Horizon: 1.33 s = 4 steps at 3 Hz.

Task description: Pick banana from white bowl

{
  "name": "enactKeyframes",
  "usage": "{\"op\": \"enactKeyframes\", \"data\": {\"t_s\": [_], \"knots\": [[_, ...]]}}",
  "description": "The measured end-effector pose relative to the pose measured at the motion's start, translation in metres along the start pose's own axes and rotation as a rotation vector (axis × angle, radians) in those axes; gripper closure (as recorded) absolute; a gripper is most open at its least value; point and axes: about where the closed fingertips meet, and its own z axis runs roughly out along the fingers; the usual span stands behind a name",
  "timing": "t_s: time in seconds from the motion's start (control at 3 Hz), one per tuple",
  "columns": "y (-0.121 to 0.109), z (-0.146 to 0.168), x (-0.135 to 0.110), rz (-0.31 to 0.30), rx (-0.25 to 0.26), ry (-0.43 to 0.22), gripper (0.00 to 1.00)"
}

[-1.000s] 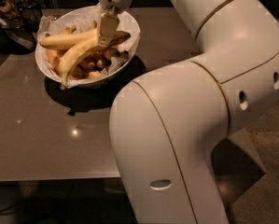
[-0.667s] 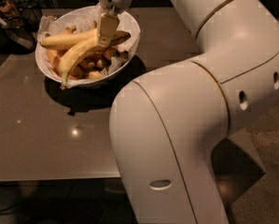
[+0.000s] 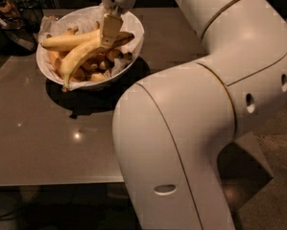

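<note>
White bowl (image 3: 138, 35), one gripper (image 3: 108, 41) above, banana (image 3: 80, 56), one large banana (image 3: 66, 42)

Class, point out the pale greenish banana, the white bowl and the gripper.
banana (image 3: 80, 56), camera view, middle of its pale body.
white bowl (image 3: 136, 28), camera view, right side of its rim.
gripper (image 3: 107, 43), camera view, its tip, down among the bananas in the bowl.

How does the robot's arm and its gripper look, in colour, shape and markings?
The arm is thick and rounded, with smooth cream-white shells and thin dark seams at the joints. It has a few small dark holes and one oval slot. No cables show. The gripper, over the white bowl, is pale beige under a white housing with a vent grille.
</note>
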Motion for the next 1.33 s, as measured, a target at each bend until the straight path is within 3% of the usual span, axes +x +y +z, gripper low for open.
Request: {"op": "enactKeyframes", "data": {"t_s": [0.67,1.0,1.33], "knots": [[0.0,0.006,0.002,0.0,0.0,0.0,0.12],[-0.005,0.004,-0.002,0.0,0.019,-0.01,0.0],[-0.014,0.006,-0.006,0.004,0.048,-0.027,0.0]]}}
